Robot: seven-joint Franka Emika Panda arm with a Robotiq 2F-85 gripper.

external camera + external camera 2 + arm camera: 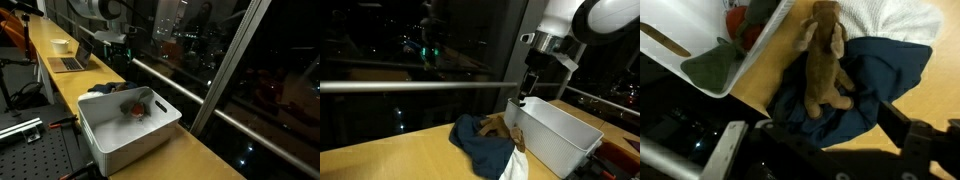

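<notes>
Hovering above the brown plush toy (823,60), the jaws stand spread wide, released, gripping nothing. The toy lies stretched out on a crumpled dark blue cloth (885,80) on the desk (775,70), just beside the white bin (680,40). In the wrist view it sits between the two fingers (730,145) and past their tips, touching neither. In an exterior view the jaws hang over the toy (498,126), close to the bin's corner. A white cloth (895,20) adjoins the blue one.

Plush toy (825,60) atop cloth (890,85), just beside bin (700,60); red and green toy (135,106) inside bin; all on table (380,160).
</notes>
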